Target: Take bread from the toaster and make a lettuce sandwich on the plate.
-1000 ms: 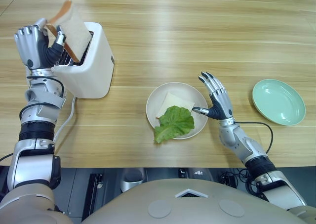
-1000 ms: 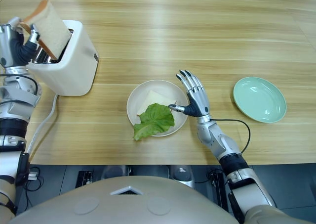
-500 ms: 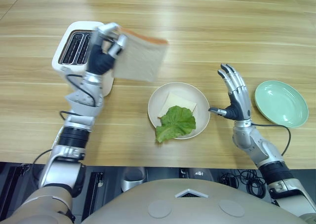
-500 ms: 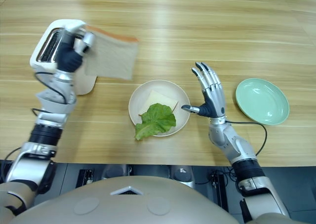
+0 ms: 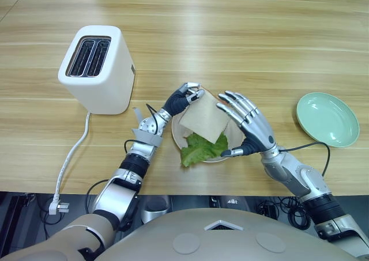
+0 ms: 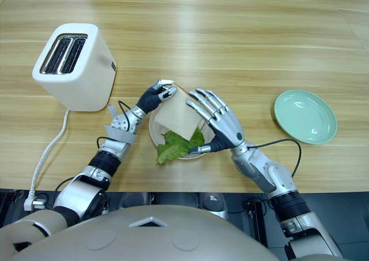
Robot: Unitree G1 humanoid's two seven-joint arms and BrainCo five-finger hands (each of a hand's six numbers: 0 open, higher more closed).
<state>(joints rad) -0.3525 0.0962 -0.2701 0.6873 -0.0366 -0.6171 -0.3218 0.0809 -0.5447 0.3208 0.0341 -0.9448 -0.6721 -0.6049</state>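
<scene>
Our left hand [image 5: 184, 98] pinches the pale square bread slice [image 5: 203, 120] by its top corner, holding it tilted low over the green lettuce leaf [image 5: 199, 148] on the round cream plate [image 6: 153, 133] to cap it, while our right hand [image 5: 253, 131] hovers with fingers spread just beside it, apparently to steady it.

Premises: most likely a robotics laboratory or test bench dressed as a kitchen counter, though little of the room itself is in view. Evidence: a long wood-grain table [image 5: 230, 36] carries a white toaster [image 5: 98, 76] whose cord [image 5: 73, 160] ends in a plug [image 5: 57, 206] lying loose at the near edge. A pale green dish [image 5: 326, 118] stands apart at the right. Below the table front, dark racking [image 5: 110, 218] and bundled cables [image 5: 275, 206] are exposed.
</scene>
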